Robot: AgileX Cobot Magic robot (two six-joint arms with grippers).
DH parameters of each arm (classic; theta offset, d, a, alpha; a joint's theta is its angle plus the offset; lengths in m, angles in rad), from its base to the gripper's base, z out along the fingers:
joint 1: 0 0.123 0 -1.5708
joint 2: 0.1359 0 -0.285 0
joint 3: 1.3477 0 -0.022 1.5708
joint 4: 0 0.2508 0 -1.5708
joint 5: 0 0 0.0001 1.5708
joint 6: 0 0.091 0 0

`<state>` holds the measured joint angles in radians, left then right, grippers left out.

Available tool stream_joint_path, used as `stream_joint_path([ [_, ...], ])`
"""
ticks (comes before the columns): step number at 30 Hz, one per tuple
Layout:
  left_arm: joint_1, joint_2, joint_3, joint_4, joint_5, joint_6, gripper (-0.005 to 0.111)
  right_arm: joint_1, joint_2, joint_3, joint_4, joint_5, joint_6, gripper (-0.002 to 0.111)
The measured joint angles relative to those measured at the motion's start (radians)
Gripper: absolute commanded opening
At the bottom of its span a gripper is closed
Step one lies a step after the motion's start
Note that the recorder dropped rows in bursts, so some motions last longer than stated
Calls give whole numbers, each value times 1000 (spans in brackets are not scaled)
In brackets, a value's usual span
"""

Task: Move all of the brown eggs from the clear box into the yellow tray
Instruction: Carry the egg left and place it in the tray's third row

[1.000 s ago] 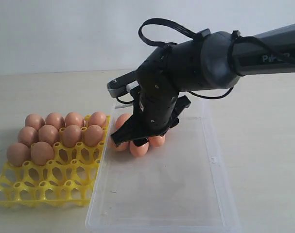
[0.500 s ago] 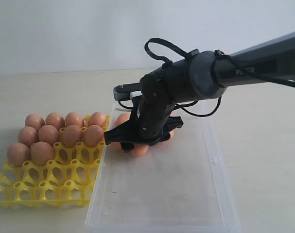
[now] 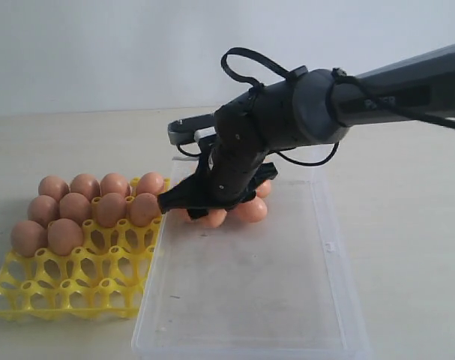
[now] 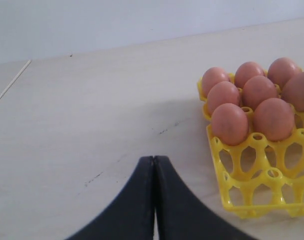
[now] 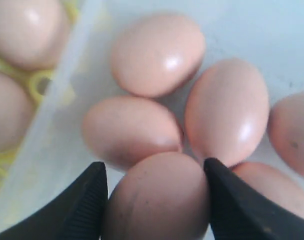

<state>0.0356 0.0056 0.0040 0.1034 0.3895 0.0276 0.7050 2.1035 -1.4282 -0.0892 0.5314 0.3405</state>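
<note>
Several brown eggs (image 3: 100,202) fill the far cups of the yellow tray (image 3: 77,277) on the left. A few more lie loose in the far left corner of the clear box (image 3: 249,300). My right gripper (image 3: 205,206) is down among them, its jaws pressed against both sides of one brown egg (image 5: 157,200). Other loose eggs (image 5: 131,130) lie just beyond it, touching one another. My left gripper (image 4: 154,161) is shut and empty above bare table, to the side of the tray (image 4: 242,195). It does not show in the exterior view.
The box's left wall (image 5: 66,85) runs close beside the held egg, with the tray right behind it. The near cups of the tray (image 3: 62,289) stand empty. The near half of the box holds nothing.
The right arm has tilted and swung its gripper a little left and toward the far corner of the box. The egg cluster under it has shifted slightly. The left gripper view has no earlier frame.
</note>
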Motion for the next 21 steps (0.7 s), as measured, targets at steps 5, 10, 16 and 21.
stream_joint_path([
  [5, 0, 0, 0, 0, 0, 0, 0, 90, -120, 158, -7, -406, -218, 0],
  [10, 0, 0, 0, 0, 0, 0, 0, 190, -118, 211, -18, -630, -395, 0],
  [16, 0, 0, 0, 0, 0, 0, 0, 225, -66, 213, -41, -723, -435, 0],
  [21, 0, 0, 0, 0, 0, 0, 0, 227, -6, 213, -56, -778, -439, 0],
])
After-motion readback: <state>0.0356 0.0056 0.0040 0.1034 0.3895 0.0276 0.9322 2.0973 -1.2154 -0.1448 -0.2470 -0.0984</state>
